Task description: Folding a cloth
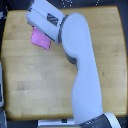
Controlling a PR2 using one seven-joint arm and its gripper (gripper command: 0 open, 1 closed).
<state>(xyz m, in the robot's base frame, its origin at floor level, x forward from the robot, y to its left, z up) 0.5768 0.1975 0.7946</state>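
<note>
The pink-magenta cloth (41, 40) lies on the wooden tabletop (35, 75) at the upper left of the exterior view. Only part of it shows; the rest is hidden under my arm's wrist. The big white arm (82, 65) reaches from the bottom edge up and to the left over the table. The gripper's end (36, 19) is a white and dark block right above the cloth. Its fingers are hidden, so I cannot tell whether it is open or shut or holds the cloth.
The light wooden tabletop fills most of the view, with dark floor around its rounded corners. A grey object (2, 90) sits at the left edge. A white base part (55, 123) shows at the bottom edge.
</note>
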